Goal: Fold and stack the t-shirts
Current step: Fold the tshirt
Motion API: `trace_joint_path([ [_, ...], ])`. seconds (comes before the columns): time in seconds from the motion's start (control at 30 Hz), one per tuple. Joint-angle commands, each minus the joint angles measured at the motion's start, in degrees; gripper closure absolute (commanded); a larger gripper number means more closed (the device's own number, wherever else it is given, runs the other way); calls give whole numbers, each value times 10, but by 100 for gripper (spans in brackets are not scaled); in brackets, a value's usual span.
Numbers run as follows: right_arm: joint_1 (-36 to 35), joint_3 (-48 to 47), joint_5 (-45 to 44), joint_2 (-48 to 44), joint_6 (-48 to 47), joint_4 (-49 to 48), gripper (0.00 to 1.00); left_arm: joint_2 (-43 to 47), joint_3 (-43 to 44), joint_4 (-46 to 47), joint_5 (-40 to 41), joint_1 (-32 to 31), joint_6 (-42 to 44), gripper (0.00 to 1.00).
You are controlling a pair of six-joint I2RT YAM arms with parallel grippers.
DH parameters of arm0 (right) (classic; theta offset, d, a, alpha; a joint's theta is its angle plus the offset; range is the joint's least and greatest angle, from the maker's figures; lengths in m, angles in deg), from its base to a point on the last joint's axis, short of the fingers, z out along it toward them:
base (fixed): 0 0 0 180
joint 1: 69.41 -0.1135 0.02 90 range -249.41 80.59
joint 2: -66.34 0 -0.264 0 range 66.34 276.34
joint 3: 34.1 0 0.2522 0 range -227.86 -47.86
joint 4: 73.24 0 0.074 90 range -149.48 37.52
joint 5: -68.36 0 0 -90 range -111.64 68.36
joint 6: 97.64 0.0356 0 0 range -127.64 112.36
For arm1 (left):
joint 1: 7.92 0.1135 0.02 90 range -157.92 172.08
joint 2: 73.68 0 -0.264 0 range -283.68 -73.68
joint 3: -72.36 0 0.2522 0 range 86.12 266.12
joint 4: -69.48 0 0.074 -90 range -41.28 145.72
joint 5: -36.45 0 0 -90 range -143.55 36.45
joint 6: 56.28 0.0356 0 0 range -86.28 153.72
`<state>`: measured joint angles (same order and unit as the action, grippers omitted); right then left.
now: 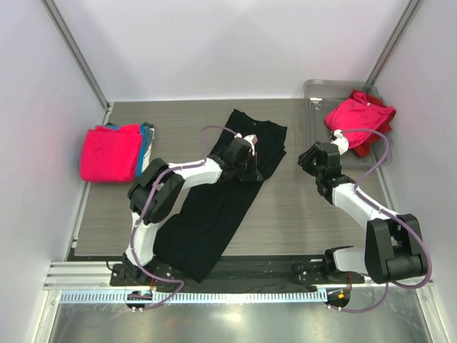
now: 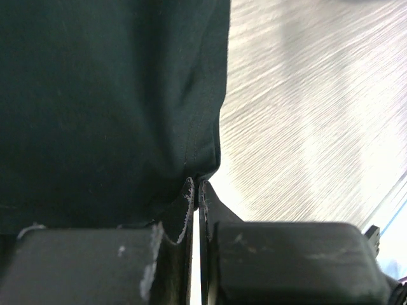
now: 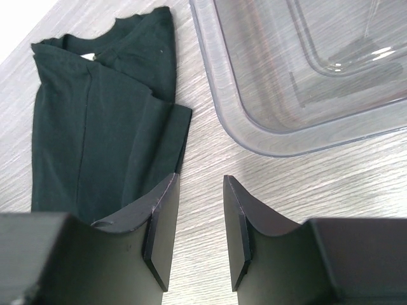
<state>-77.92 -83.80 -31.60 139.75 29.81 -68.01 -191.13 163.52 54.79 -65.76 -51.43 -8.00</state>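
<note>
A large black t-shirt (image 1: 214, 214) lies stretched diagonally across the middle of the table, its right side folded inward near the collar. My left gripper (image 1: 248, 156) rests on its upper part, and in the left wrist view the gripper (image 2: 196, 184) is shut, pinching the black t-shirt's (image 2: 108, 95) edge at the fingertips. My right gripper (image 1: 307, 156) stands open over bare table, nothing between its fingers (image 3: 162, 229); the black shirt (image 3: 95, 127) lies just left of it. A pink t-shirt (image 1: 357, 114) is crumpled over a red one (image 1: 368, 148) at the tray.
A clear plastic tray (image 1: 314, 89) stands at the back right, its rim (image 3: 254, 140) close ahead of my right gripper. A folded stack, pink shirt (image 1: 111, 153) over teal (image 1: 148, 136), lies at the left. White walls enclose the table on three sides.
</note>
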Motion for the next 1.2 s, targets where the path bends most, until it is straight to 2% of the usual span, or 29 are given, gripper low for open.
trace_joint_path([
  [0.0, 2, -12, -8, 16, 5, -8, 60, 39, -14, 49, -11, -12, -13, 100],
  [0.27, 3, -31, 4, 53, 3, 7, 58, 43, -34, 87, -31, -27, -36, 100],
  [0.33, 3, -40, 11, 70, -1, 11, 61, 47, -43, 97, -58, -26, -32, 88],
  [0.37, 3, -42, 21, 75, -3, 12, 61, 49, -52, 101, -62, -27, -32, 67],
  [0.4, 2, -45, 27, 81, -4, 12, 61, 54, -60, 107, -58, -26, -33, 57],
  [0.47, 0, -55, 34, 102, -7, 13, 59, 78, -80, 124, -42, -26, -30, 44],
  [0.53, -10, -72, 34, 129, -8, 21, 59, 99, -96, 117, -21, -20, -24, 39],
  [0.67, -43, -113, 6, 186, -12, 40, 67, 140, -94, 83, -36, 17, -29, 38],
  [0.8, -72, -162, -33, 234, -19, 71, 76, 151, -78, 23, -36, 86, -24, 38],
  [0.9, -84, -178, -41, 260, -17, 76, 90, 137, -52, -22, -21, 114, -5, 39],
  [0.93, -86, -188, -52, 266, -16, 82, 99, 130, -44, -32, -13, 130, 0, 39],
  [1.17, -103, -236, -116, 320, -13, 162, 99, 35, 33, -77, -4, 151, 11, 41],
])
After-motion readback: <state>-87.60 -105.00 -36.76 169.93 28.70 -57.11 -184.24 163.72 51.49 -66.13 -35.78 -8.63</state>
